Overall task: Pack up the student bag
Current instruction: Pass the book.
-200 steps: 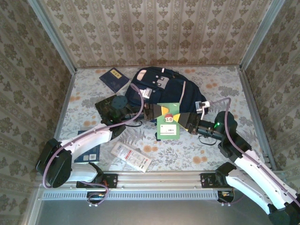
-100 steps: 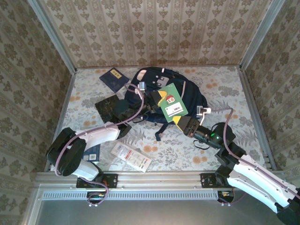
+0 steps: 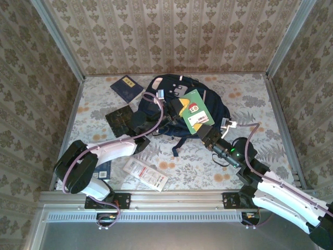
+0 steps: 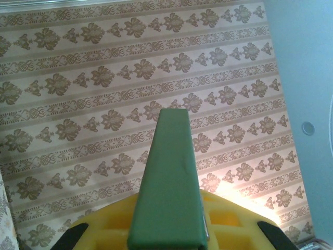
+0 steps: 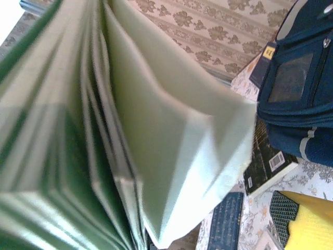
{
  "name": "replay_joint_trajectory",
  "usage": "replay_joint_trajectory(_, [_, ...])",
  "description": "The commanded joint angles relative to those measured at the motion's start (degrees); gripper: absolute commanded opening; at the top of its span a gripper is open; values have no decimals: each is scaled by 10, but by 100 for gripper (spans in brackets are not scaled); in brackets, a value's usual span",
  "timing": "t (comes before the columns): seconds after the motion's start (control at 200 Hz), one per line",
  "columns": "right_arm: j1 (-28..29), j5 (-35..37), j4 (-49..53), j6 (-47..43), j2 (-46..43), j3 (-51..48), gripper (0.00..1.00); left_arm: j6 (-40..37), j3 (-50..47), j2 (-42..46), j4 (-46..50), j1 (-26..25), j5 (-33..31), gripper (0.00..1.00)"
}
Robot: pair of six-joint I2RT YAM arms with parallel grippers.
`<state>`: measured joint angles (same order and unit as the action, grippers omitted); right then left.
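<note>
Top view: student bag lies mid-bench, toward back. Green book tilted above student bag, between left gripper and right gripper. Step, as I read it: bringing book to bag.

Left wrist: jaws clenched on green book edge.

Right wrist: jaws spread wide; visible finger apart from green book, pages fanned. Student bag beyond.

Next: close right gripper on book, then let go with left gripper.

Top view: the book hid the centre of the backpack. Right wrist view: the book's pages were blurred and cut off at the left and bottom edges.
</note>
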<state>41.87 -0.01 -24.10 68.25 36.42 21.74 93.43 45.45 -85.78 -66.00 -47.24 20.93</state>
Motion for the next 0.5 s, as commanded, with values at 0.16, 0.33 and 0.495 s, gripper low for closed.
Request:
replay_joint_trajectory(0.16, [2,23,-89,-43,36,14,100,1,21,14,-34,-5,-5,0])
replay_joint_trajectory(0.33, [3,17,-120,-34,58,33,92,4,15,5,-40,-5,-9,0])
replay_joint_trajectory(0.495, [3,40,-102,-35,33,32,73,-1,9,-2,-39,-3,-8,0])
